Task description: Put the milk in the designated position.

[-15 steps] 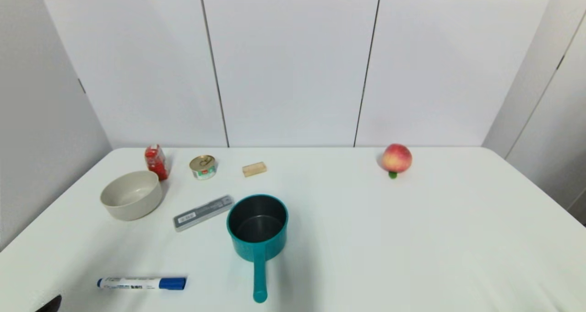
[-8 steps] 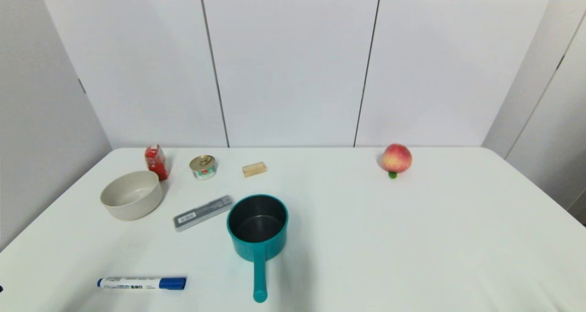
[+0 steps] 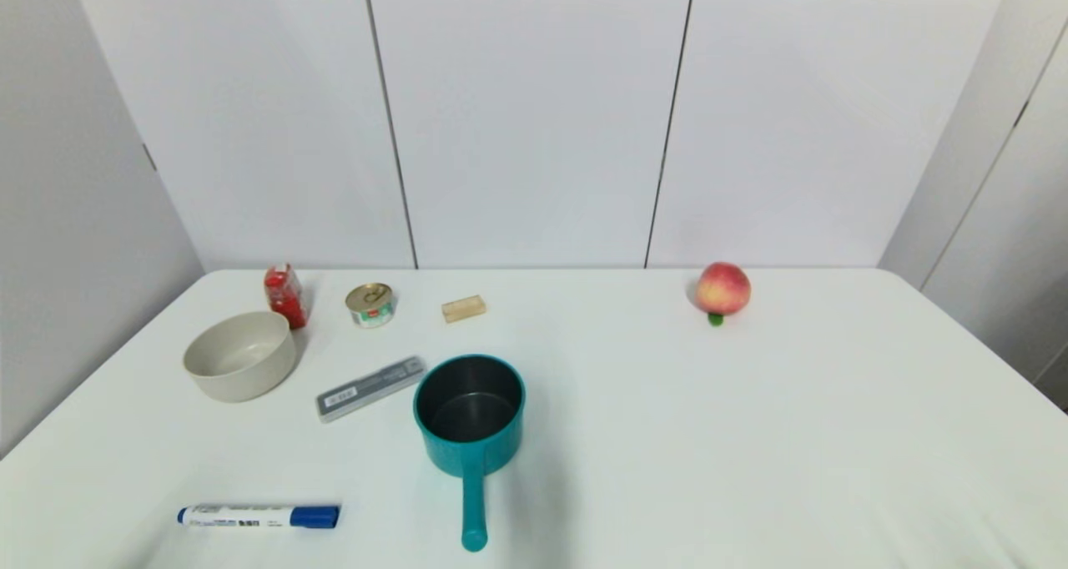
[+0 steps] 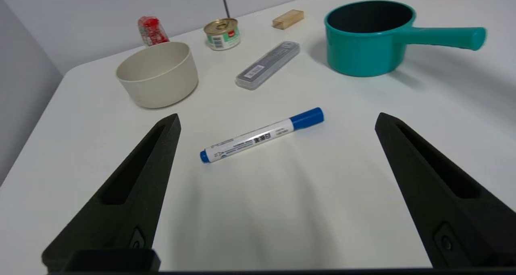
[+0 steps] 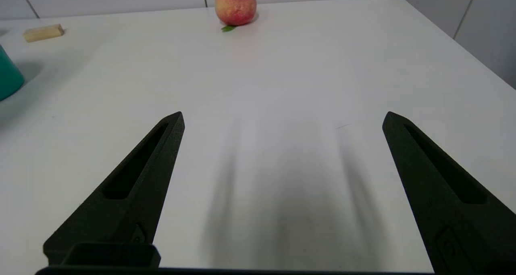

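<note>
The milk (image 3: 284,294) is a small red container standing at the table's far left, just behind the beige bowl (image 3: 240,355); the left wrist view shows the milk (image 4: 152,25) just beyond the bowl (image 4: 158,73). My left gripper (image 4: 276,119) is open, low over the near left of the table, with the blue marker (image 4: 262,134) lying ahead of it. My right gripper (image 5: 283,117) is open over bare table at the near right. Neither arm shows in the head view.
A teal pot (image 3: 470,411) with its handle toward me stands mid-table. A grey case (image 3: 370,388), a tin can (image 3: 370,304) and a wooden block (image 3: 464,309) lie around it. The marker (image 3: 259,516) lies near the front left. A peach (image 3: 722,289) sits at the far right.
A dark tip of the left arm at the head view's bottom left corner has slid out of sight. The things on the table have not moved.
</note>
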### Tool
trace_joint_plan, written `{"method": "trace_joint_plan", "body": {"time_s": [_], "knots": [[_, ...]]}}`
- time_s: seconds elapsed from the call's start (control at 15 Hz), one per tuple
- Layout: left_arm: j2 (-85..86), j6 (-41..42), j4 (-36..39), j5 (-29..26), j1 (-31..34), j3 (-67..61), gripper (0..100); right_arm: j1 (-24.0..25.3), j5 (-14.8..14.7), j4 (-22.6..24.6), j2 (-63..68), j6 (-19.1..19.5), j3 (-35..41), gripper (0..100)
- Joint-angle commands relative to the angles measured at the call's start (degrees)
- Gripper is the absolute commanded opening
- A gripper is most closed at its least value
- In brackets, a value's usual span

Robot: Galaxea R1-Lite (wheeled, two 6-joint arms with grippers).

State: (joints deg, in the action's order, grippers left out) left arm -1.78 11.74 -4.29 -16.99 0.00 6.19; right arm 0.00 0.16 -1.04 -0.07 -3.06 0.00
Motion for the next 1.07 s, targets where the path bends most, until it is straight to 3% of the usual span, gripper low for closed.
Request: {"method": "trace_joint_plan", "body": {"time_s": [0.07, 0.2, 0.33, 0.6, 1.07], "knots": [[1.78, -3.65, 8.25, 6.45, 0.09, -4.87, 100, 0.0, 0.02, -0.02, 0.07, -0.02, 0.0, 100], [1.78, -3.48, 8.07, 17.61, 0.09, -6.19, 100, 0.0, 0.02, -0.02, 0.07, -0.02, 0.0, 100], [1.87, -5.68, 3.85, 15.68, 0.09, -6.19, 100, 0.0, 0.02, -0.02, 0.07, -0.02, 0.0, 100], [1.78, -11.56, 4.03, 16.99, 0.09, -6.19, 100, 0.0, 0.02, -0.02, 0.07, -0.02, 0.0, 100], [1.78, -11.74, 4.12, 17.08, 0.09, -6.19, 100, 0.0, 0.02, -0.02, 0.07, -0.02, 0.0, 100]]}}
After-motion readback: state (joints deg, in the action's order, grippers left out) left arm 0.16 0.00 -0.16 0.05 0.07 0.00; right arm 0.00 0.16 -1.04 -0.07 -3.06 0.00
